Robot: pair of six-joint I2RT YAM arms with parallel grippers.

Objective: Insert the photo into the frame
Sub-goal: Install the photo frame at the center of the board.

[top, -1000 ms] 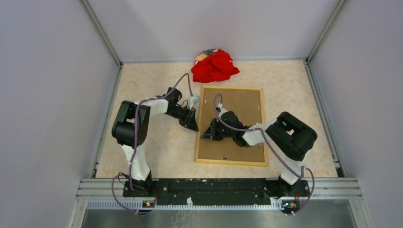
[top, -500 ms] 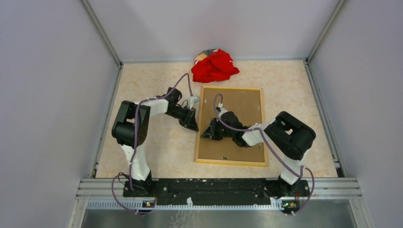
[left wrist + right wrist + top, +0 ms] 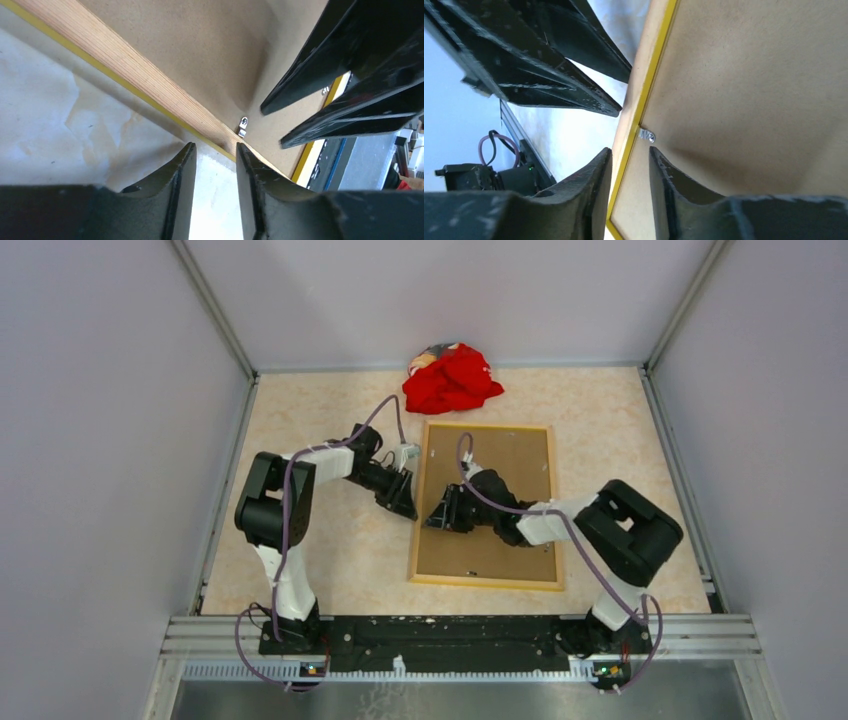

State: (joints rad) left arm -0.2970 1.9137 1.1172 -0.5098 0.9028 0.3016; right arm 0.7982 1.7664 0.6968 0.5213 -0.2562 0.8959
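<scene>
You have the frame [image 3: 414,540] back-side up: pale natural wood with fine straight grain, edged by a thin bright yellow line. Inside it the backing panel [image 3: 505,455] is flat matte brown, with a small silvery clip [image 3: 243,126] at its edge. The counter [image 3: 320,410] is cream with faint beige marbling. The cloth [image 3: 455,380] is bright red. Your left end effector [image 3: 215,150] and right end effector [image 3: 630,152] are glossy black; the arms [image 3: 290,580] are black and white, with purple cables [image 3: 390,410].
</scene>
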